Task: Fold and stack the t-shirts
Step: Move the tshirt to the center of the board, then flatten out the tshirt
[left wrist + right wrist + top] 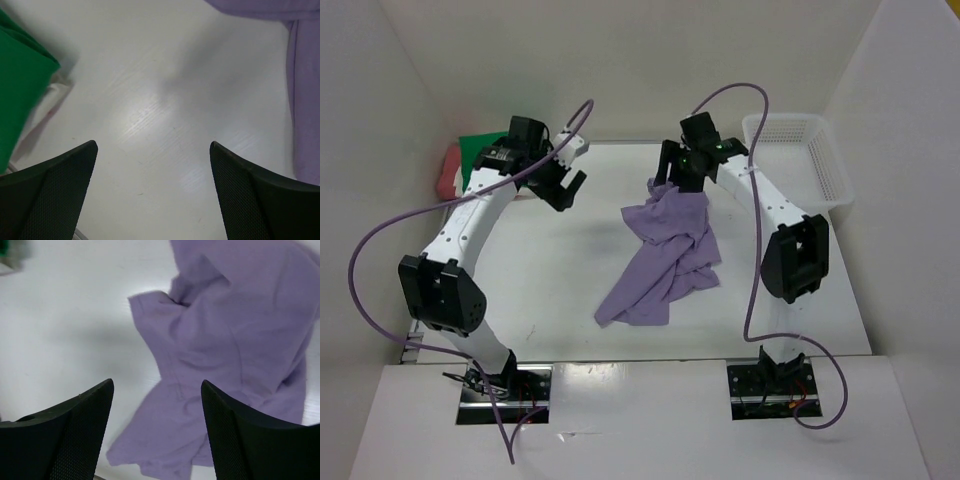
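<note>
We see the purple shirt (665,260) lying crumpled on the desk (550,290), a little toward 3 o'clock from the middle. The right pincer (678,170) hangs over the shirt's 12 o'clock end, fingers spread, with no cloth between them. The left pincer (568,190) is spread wide too, empty, over bare desk at 10 o'clock. In the 10 o'clock corner the green shirt (480,148) lies on the red shirt (448,170). A white basket (835,170) stands at 2 o'clock.

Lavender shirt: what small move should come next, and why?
Probably lower the right gripper onto the lavender shirt and pinch an edge: the shirt lies crumpled, unfolded, and those jaws hang open and empty right above it.
</note>
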